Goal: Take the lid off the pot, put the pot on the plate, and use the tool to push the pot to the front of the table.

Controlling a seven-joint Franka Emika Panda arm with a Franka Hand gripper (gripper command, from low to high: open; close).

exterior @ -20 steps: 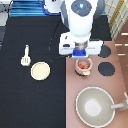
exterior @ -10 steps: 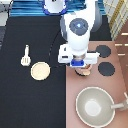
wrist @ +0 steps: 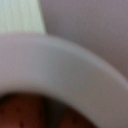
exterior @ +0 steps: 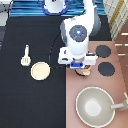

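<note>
The gripper [exterior: 80, 67] is sitting lower than a moment ago, covering almost all of the pot [exterior: 84, 73].

Only a pale sliver of pot is peeking out on the pinkish stove [exterior: 112, 82], while close up its smooth round rim [wrist: 65, 60] and reddish inside are showing. Left, on the black table [exterior: 30, 100], the cream plate [exterior: 40, 71] and white slotted tool [exterior: 25, 55] are lying flat. The big grey pan [exterior: 95, 106] is sitting near.
</note>
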